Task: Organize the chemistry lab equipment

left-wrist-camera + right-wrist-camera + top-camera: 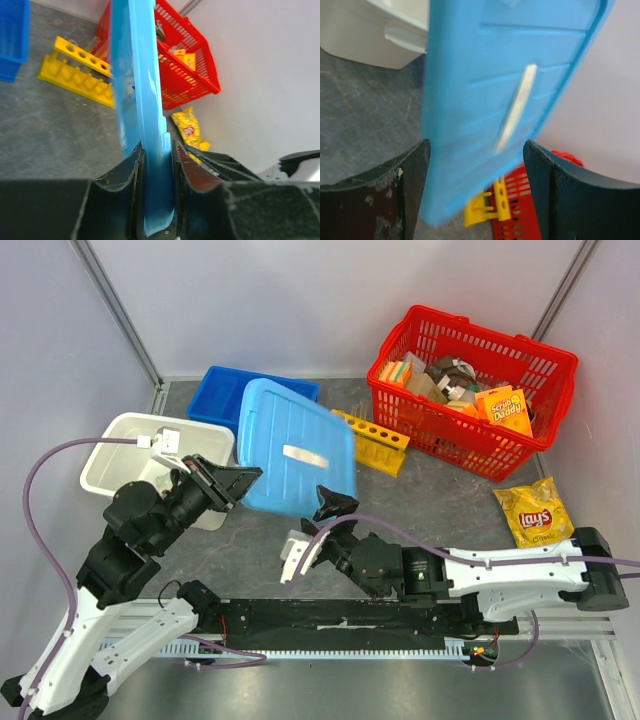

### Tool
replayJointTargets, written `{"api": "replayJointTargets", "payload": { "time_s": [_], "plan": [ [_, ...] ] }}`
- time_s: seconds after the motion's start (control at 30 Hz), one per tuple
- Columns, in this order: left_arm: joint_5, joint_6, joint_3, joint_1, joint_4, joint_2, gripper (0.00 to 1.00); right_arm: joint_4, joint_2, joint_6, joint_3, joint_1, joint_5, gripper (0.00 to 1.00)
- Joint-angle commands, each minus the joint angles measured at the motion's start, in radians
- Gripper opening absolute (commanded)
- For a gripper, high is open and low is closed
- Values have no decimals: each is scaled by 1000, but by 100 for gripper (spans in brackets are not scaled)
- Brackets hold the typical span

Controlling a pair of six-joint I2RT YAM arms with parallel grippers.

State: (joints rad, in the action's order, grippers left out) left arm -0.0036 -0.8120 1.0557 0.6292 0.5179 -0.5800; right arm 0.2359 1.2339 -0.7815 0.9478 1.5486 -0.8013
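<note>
My left claw (157, 155) is pressed together on the edge of a light-blue plastic lid (297, 445), one black finger flat against each face. It holds the lid up off the counter (430, 505), tilted, with the pale handle strip on the lid's top face turned toward the overhead camera.

My right claw (476, 150) is spread wide and holds nothing. It sits just below the lid's near right corner, a finger showing on either side of that corner in my wrist view. I cannot tell whether either finger touches the plastic.

The yellow test-tube rack (378, 443) lies on the counter just behind the lid's right edge. Its left end is hidden by the lid and a row of round holes shows along its top.

Past the lid's far right side, just beyond the rack, stands the red basket (450, 435), filled with boxes and sponge packs. A dark-blue bin (225, 390) sits behind the lid's far left corner, partly covered by it. A white tub (115, 460) stands to the lid's left, beside my left arm. A yellow Lay's chip bag (533, 512) lies well to the lid's right, near my right arm.
</note>
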Motion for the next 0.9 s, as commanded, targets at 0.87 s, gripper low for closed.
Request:
{"api": "replayJointTargets", "payload": {
  "time_s": [0.87],
  "plan": [
    [-15,18,130,-6,-71,86,2,331,-229,1613,-306,-990,1324,98]
  ]
}}
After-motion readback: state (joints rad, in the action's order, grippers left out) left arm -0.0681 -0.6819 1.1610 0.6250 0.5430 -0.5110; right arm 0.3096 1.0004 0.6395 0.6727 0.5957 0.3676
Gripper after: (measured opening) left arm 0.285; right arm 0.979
